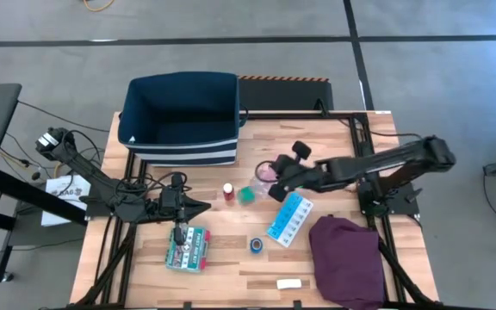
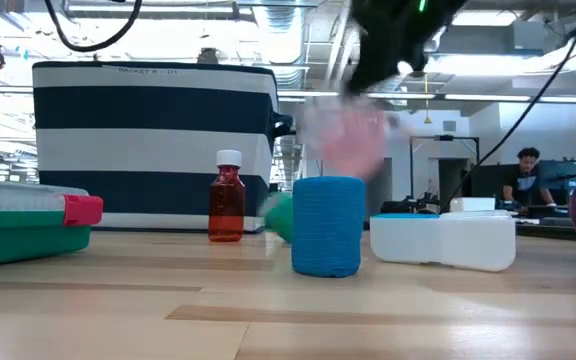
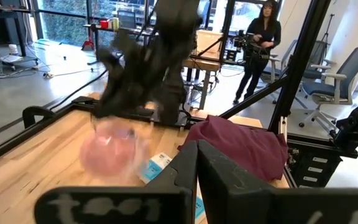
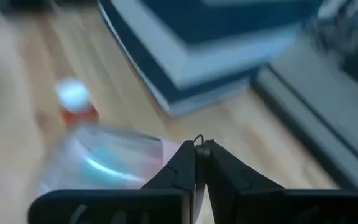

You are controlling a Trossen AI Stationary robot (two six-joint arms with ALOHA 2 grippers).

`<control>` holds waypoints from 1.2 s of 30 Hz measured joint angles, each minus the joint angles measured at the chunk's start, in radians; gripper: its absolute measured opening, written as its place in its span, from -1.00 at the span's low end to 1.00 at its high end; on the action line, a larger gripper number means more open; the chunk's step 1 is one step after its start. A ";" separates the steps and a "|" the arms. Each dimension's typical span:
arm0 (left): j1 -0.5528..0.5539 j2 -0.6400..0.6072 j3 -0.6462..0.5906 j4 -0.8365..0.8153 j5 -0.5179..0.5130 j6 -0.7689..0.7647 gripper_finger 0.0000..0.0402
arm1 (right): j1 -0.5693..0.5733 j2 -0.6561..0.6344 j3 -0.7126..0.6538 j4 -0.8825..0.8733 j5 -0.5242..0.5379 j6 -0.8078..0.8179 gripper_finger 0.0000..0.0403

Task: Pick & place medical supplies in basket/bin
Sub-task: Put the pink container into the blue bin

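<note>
My right gripper (image 1: 275, 182) is shut on the clear plastic bag with something pink in it (image 1: 265, 172) at mid-table, in front of the navy bin (image 1: 179, 116). The bag (image 2: 343, 140) shows above the table top in the low view. The white-capped bottle (image 1: 228, 190) stands upright beside the green tape roll (image 1: 247, 195). The blue tape roll (image 1: 257, 245), light-blue pill organizer (image 1: 290, 219), green-red box (image 1: 188, 248) and white bar (image 1: 288, 283) rest on the table. My left gripper (image 1: 203, 207) is shut, holds nothing, and sits just beyond the green-red box. My right gripper pinches the clear bag by its edge (image 4: 166, 149) between the two shut fingers, which slant down from the table's right. The bag (image 3: 107, 152) hangs tilted below the fingers, lifted off the table.
A purple cloth (image 1: 347, 258) lies bunched at the table's near right. The bin stands at the far left, its open top facing up. Black frame rails run along the table's edges. A person (image 3: 260, 37) stands in the room beyond the table.
</note>
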 joint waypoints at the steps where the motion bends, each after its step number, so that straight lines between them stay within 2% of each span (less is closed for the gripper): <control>1: 0.000 0.000 0.000 0.000 0.000 0.000 -1.00 | 0.003 -0.029 0.015 0.003 0.003 -0.031 -0.95; 8: 0.000 0.000 0.000 0.000 0.001 0.001 -1.00 | 0.000 -0.152 0.147 0.049 0.006 -0.233 -0.95; 13: 0.000 0.000 0.000 0.002 -0.003 0.013 -1.00 | -0.002 -0.160 0.273 0.196 -0.019 -0.434 -0.95; 18: -0.001 -0.001 0.000 0.045 -0.041 0.047 -1.00 | -0.055 -0.085 0.438 0.263 -0.194 -0.500 -0.95; 22: -0.012 -0.015 0.030 0.059 -0.107 0.173 -1.00 | -0.126 0.019 0.561 0.261 -0.375 -0.467 -0.95; 25: -0.032 -0.020 0.076 0.064 -0.185 0.268 -1.00 | -0.183 0.115 0.625 0.259 -0.447 -0.438 -0.95; 29: -0.104 -0.025 0.153 0.062 -0.320 0.380 -1.00 | -0.255 0.253 0.687 0.249 -0.454 -0.420 -0.95; 31: -0.160 -0.025 0.197 0.062 -0.430 0.447 -1.00 | -0.294 0.322 0.719 0.258 -0.454 -0.419 -0.95; 36: -0.278 -0.026 0.284 0.064 -0.789 0.633 -1.00 | -0.387 0.476 0.795 0.320 -0.505 -0.369 -0.92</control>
